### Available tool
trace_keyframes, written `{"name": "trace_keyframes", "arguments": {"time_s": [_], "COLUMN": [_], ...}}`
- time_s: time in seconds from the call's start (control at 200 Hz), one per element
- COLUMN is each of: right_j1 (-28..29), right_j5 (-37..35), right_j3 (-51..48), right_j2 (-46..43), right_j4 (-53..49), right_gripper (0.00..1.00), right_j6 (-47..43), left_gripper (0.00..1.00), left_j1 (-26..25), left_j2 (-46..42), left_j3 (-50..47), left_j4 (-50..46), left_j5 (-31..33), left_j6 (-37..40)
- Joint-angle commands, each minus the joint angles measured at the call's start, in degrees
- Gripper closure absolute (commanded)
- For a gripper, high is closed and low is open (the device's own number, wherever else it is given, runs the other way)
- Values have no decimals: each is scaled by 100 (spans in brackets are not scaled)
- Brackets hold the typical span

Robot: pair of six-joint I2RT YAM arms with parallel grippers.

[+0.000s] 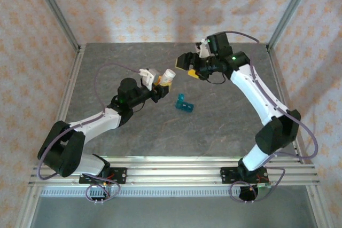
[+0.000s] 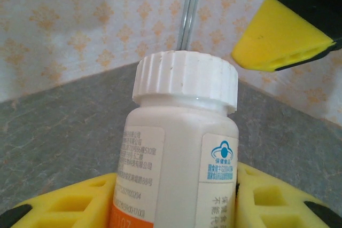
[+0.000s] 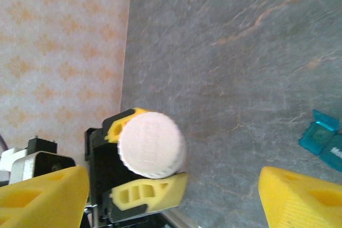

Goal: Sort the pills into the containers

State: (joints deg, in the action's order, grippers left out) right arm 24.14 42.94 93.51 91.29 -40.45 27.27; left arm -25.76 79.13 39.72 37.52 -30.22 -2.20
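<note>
Okay, uncapping step: left gripper (image 1: 160, 82) clamps white bottle (image 2: 181, 153), cap (image 2: 186, 78) on; right gripper (image 1: 190, 68) gapes wide just off the cap. Next, likely close round it and twist.

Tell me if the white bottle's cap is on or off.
On. The ribbed white cap sits squarely atop the neck of the bottle; whether it is screwed tight cannot be told.
</note>
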Motion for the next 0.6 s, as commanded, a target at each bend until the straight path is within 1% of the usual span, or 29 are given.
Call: {"name": "trace_keyframes", "arguments": {"time_s": [0.0,0.08,0.24,0.365,0.596], "right_j1": [13,18,78,270,597], "right_j5": [-773,-1150,-1490,-1638,-1745], "right_j3": [-428,-789,-1301,-1255,-943], "right_j2": [-401,-646,-901,-814,-401], "right_j4": [630,1000,1739,1932,1997], "right_gripper": [18,18,18,17,16], "right_j6": [609,937,1468,1606,1728], "left_gripper": [100,100,100,100,100], "left_j1": [24,18,18,18,10], "left_j2": [-253,-308,-389,-359,-244], "left_j3": [-86,-130,18,120,135], "left_j4": [111,105,-288,-514,-443], "left_j5": [261,287,231,165,191], "left_j6": [-74,-106,-103,-88,-138]}}
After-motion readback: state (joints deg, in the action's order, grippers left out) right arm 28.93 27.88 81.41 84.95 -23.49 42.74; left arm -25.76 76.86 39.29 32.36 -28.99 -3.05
